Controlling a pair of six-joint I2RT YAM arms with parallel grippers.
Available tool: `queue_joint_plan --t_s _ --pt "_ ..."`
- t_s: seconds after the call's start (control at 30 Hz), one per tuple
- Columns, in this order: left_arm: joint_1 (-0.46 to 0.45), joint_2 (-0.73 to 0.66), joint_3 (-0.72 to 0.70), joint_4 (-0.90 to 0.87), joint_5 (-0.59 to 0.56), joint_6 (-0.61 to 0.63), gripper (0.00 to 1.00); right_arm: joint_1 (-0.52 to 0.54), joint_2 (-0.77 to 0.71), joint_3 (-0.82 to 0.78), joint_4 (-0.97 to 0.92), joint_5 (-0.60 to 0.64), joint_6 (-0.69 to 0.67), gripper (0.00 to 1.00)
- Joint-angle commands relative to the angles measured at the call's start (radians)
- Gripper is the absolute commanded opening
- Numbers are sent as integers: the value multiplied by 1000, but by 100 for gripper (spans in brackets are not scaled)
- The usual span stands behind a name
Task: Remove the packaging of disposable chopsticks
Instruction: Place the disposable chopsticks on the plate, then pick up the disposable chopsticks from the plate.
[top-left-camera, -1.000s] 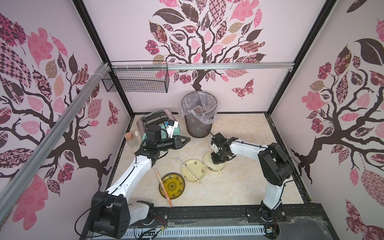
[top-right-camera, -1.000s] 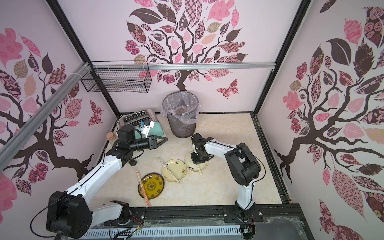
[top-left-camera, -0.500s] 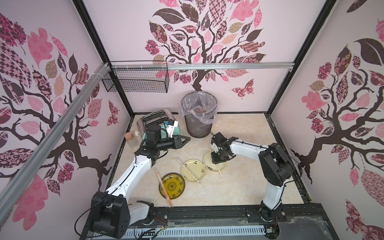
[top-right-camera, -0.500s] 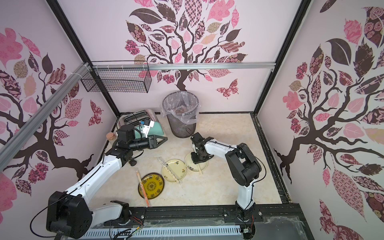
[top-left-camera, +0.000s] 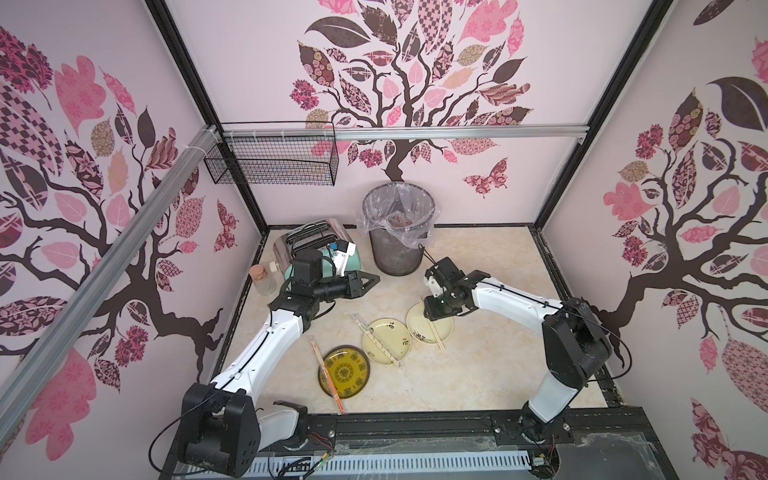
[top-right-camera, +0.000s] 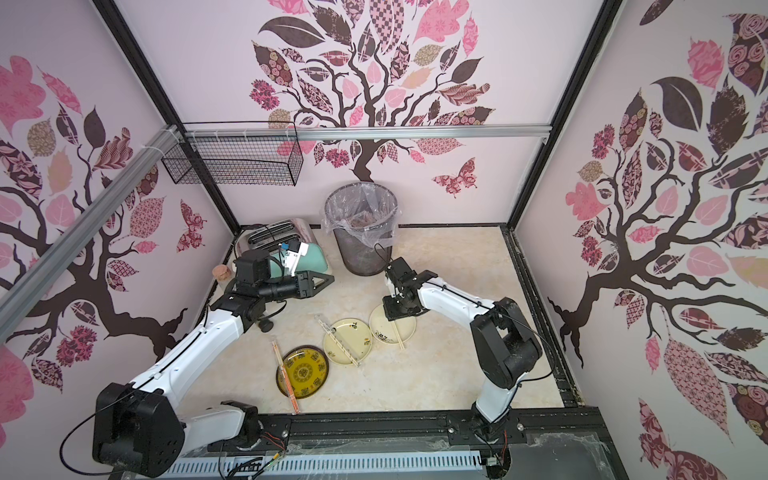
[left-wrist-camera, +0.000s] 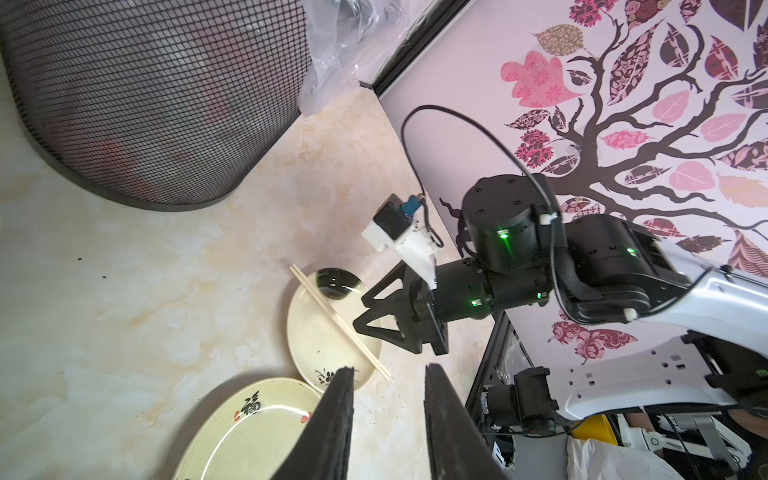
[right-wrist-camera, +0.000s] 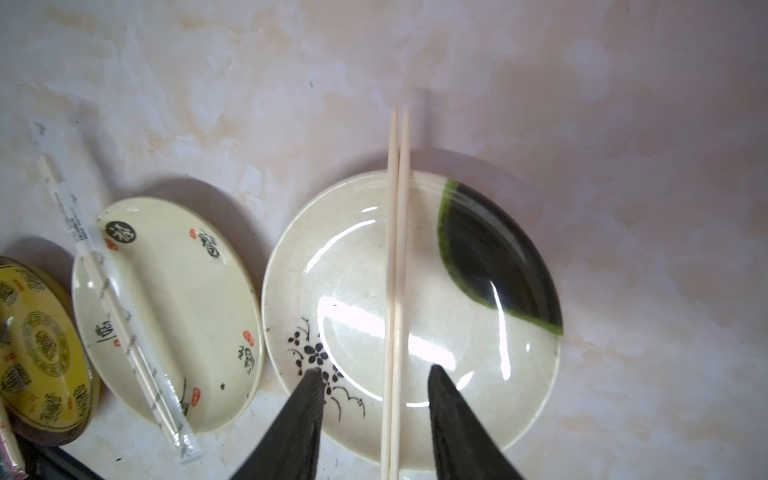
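Right gripper jaws are now opened; unwrapped chopsticks are released across the cream plate, mid-table. Left gripper is held open, empty. Clear sleeve and orange sleeve are left to strip.

a mock kitchen inside a lab test cell: black frame posts, tree-decal walls, and a toaster, plates and mesh bin mid-frame on a marble-look surface.
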Motion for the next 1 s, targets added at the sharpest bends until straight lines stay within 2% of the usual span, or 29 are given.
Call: queue_joint_plan --t_s 0.0,0.13,0.3,0.43,0.97 --pt "43 9 24 -26 -44 23 32 45 -72 -18 35 -35 -12 46" --pt "90 14 25 -30 -50 22 32 130 -94 -46 98 -65 -1 46" --pt "95 17 25 -38 -61 32 32 199 -59 -87 182 -155 40 44" --pt "95 28 29 -46 -57 35 31 250 -17 -96 203 -172 44 44" --pt "95 44 31 -41 -44 28 32 325 151 -58 232 -206 45 40"
